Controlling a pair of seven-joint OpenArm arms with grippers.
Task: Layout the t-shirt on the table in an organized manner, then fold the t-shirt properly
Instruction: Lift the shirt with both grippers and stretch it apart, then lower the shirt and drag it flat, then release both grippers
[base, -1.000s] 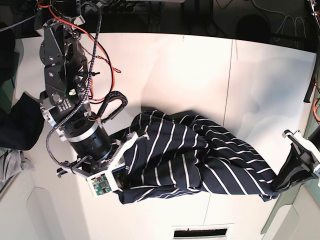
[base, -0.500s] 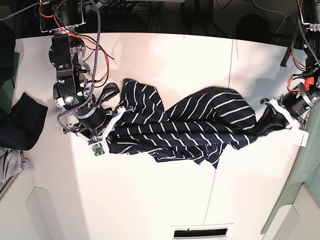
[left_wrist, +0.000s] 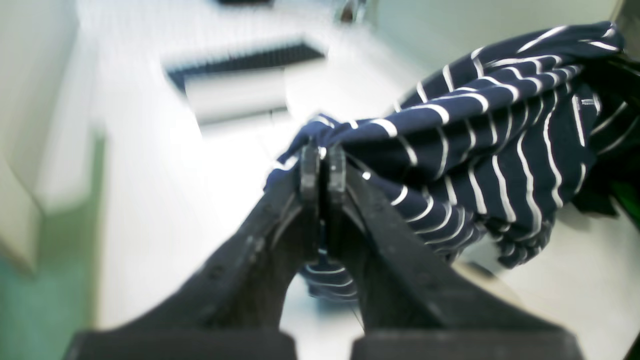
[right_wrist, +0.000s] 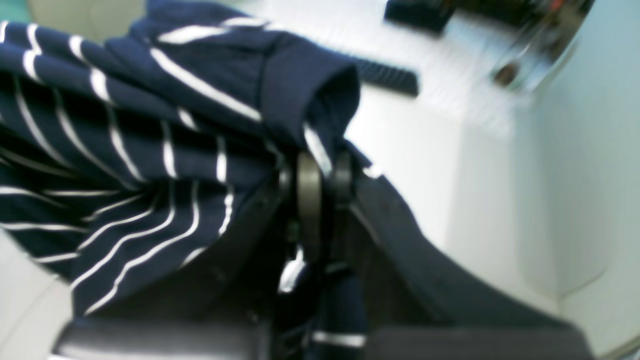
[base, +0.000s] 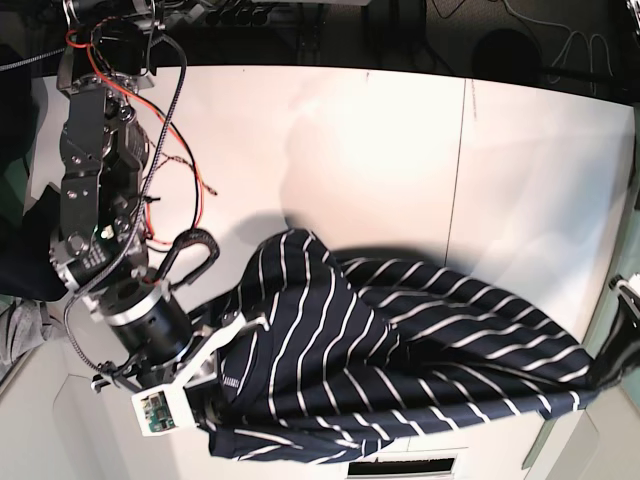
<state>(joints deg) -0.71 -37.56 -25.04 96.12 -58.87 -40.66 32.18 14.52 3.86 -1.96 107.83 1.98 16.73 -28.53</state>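
Left wrist view: the left gripper (left_wrist: 323, 165) pinches a bunched edge of the t-shirt (left_wrist: 490, 145), fingers (left_wrist: 309, 172) clamped tight, cloth trailing off toward 2 o'clock. Right wrist view: the right gripper (right_wrist: 322, 182) is closed on a hemmed fold of the t-shirt (right_wrist: 150, 150), fabric sagging out at 9 o'clock. Base view: the t-shirt (base: 400, 350) stretches rumpled across the table (base: 380, 150) between the grippers. It looks soft, light and floppy; corners and hems seem the best holds.
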